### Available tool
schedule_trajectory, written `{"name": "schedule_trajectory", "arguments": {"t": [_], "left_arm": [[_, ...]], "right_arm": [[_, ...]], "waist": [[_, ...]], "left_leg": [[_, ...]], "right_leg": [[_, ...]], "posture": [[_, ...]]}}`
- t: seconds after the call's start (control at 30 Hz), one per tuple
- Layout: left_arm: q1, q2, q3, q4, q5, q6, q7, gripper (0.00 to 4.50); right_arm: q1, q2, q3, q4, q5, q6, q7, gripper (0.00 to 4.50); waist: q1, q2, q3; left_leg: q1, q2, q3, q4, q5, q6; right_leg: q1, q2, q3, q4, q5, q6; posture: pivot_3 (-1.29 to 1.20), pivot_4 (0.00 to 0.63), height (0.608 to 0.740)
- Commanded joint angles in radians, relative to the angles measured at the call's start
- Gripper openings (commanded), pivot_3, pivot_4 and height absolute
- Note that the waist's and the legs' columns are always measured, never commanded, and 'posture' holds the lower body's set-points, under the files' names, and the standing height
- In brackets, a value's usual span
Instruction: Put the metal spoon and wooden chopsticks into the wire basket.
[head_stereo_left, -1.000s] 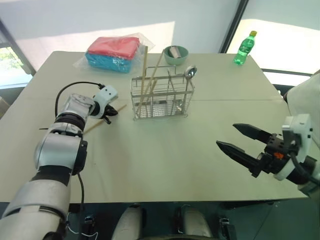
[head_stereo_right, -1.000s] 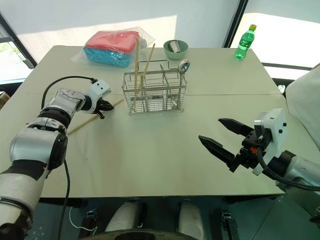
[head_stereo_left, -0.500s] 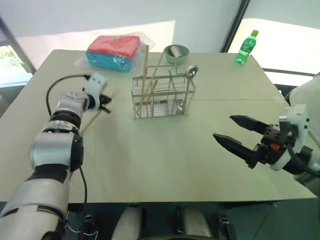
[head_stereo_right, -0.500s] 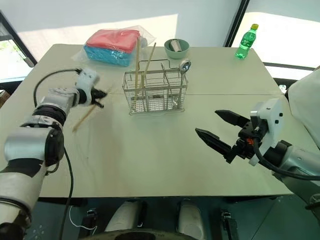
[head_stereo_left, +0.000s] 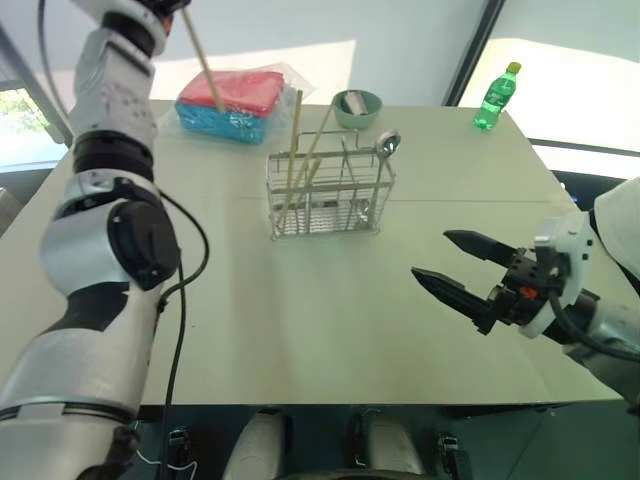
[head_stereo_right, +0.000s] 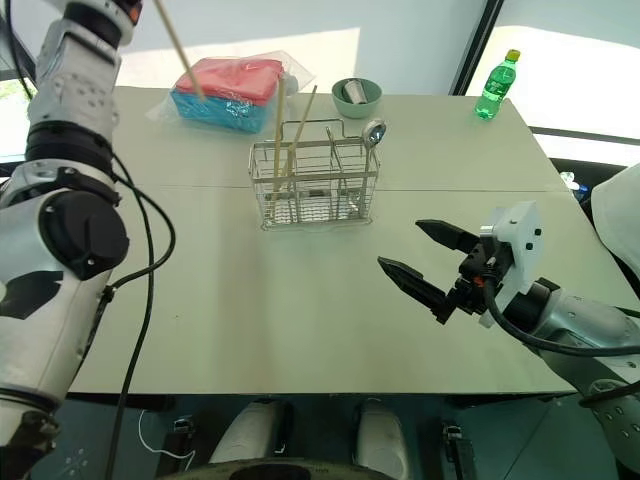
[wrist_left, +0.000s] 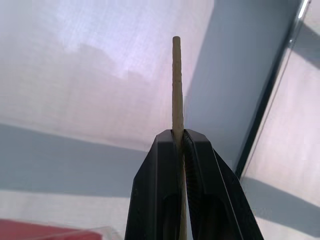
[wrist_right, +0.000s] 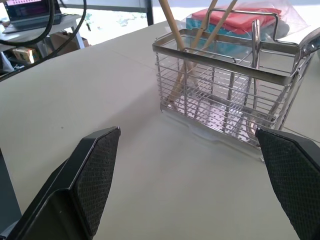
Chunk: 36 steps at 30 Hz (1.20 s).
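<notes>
The wire basket (head_stereo_left: 325, 195) stands mid-table, toward the far side. Three wooden chopsticks (head_stereo_left: 292, 150) lean in its left compartment. The metal spoon (head_stereo_left: 387, 143) stands bowl-up in its right end. My left gripper (wrist_left: 179, 132) is raised high at the far left, shut on another chopstick (head_stereo_left: 203, 62), which slants down above the red and blue package. My right gripper (head_stereo_left: 430, 254) hovers open and empty over the table's near right, pointing toward the basket (wrist_right: 220, 95).
A red and blue package in clear plastic (head_stereo_left: 228, 105) lies behind the basket on the left. A small green bowl (head_stereo_left: 357, 107) sits right behind the basket. A green bottle (head_stereo_left: 493, 97) stands at the far right corner.
My left arm has swung up from the table surface to high above the far left, carrying the chopstick with it. The right gripper has hardly moved.
</notes>
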Motion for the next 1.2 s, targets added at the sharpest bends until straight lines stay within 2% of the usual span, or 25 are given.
{"name": "schedule_trajectory", "arguments": {"t": [0.03,0.27,0.6,0.7,0.77,0.8,0.87,0.9,0.93,1.1,1.2], "left_arm": [[-0.024,-0.059,-0.031,-0.052,-0.021,-0.018,-0.03,0.05],[0.09,-0.164,-0.138,-0.083,0.037,-0.04,-0.064,0.05],[0.26,-0.227,-0.24,-0.247,0.056,-0.011,-0.08,0.05],[0.319,-0.248,-0.253,-0.307,0.046,-0.001,-0.074,1.15],[0.349,-0.257,-0.25,-0.357,0.026,0.034,-0.056,2.13],[0.364,-0.261,-0.252,-0.384,0.022,0.046,-0.05,2.77],[0.395,-0.266,-0.256,-0.443,0.012,0.084,-0.037,3.57],[0.41,-0.265,-0.258,-0.474,0.009,0.101,-0.031,4.15],[0.424,-0.261,-0.263,-0.505,0.01,0.115,-0.024,4.48],[0.462,-0.206,-0.274,-0.651,0.005,0.219,-0.01,4.48],[0.477,-0.094,-0.275,-0.745,-0.018,0.356,-0.055,4.48]], "right_arm": [[0.005,0.018,-0.009,-0.017,-0.015,-0.026,0.003,4.5],[0.05,0.051,-0.046,-0.037,-0.029,-0.04,-0.011,4.5],[0.051,0.074,-0.035,-0.042,-0.046,-0.05,-0.05,4.5],[0.041,0.075,-0.027,-0.038,-0.045,-0.05,-0.055,4.5],[0.033,0.073,-0.019,-0.03,-0.05,-0.049,-0.052,4.5],[0.029,0.072,-0.016,-0.025,-0.052,-0.049,-0.049,4.5],[0.015,0.07,-0.011,-0.011,-0.055,-0.048,-0.042,4.5],[0.006,0.068,-0.006,-0.002,-0.059,-0.048,-0.037,4.5],[-0.004,0.067,-0.002,0.005,-0.062,-0.049,-0.032,4.5],[-0.064,0.058,0.038,0.051,-0.088,-0.048,0.004,4.5],[-0.127,0.04,0.073,0.101,-0.123,-0.053,0.051,4.5]], "waist": [[0.0,0.001,0.0],[-0.002,0.003,-0.001],[0.002,0.004,0.0],[0.002,0.005,-0.001],[0.001,0.005,-0.001],[0.001,0.005,-0.001],[-0.002,0.005,-0.001],[-0.002,0.005,-0.001],[-0.001,0.005,-0.001],[-0.001,0.005,-0.001],[-0.003,0.007,0.0]], "left_leg": [[0.0,0.0,0.0,0.0,0.0,0.0],[0.001,0.0,0.001,0.0,0.0,0.0],[0.0,0.0,0.0,0.0,0.0,0.0],[0.001,0.0,0.0,0.0,0.0,0.0],[0.001,0.0,0.0,0.0,0.0,0.0],[0.0,0.0,0.0,0.0,0.0,0.0],[0.0,0.0,0.0,0.0,0.0,0.0],[0.0,0.0,0.0,0.0,0.0,0.001],[0.0,0.001,0.0,0.0,0.0,0.001],[0.001,0.001,0.0,0.0,0.0,0.001],[0.001,0.001,0.0,0.0,0.0,0.001]], "right_leg": [[0.0,0.0,0.0,0.0,0.0,0.0],[0.0,0.001,0.001,0.0,0.0,0.0],[0.0,0.001,0.001,-0.001,0.0,0.0],[0.001,0.001,0.001,-0.001,0.0,0.0],[0.001,0.001,0.001,-0.001,0.0,0.0],[0.0,0.001,0.001,-0.001,0.0,0.0],[0.0,0.001,0.001,-0.001,0.0,0.0],[0.0,0.001,0.001,-0.001,0.0,0.0],[0.0,0.001,0.001,-0.001,0.0,0.0],[0.0,0.001,0.001,-0.001,0.0,0.0],[0.0,0.002,0.001,-0.001,0.0,0.0]], "posture": [[0.0,0.15,0.667],[0.0,0.15,0.667],[0.0,0.15,0.667],[0.0,0.15,0.667],[0.0,0.15,0.667],[0.0,0.15,0.667],[0.0,0.15,0.667],[0.0,0.15,0.667],[0.0,0.15,0.667],[0.0,0.15,0.667],[0.0,0.15,0.667]]}}
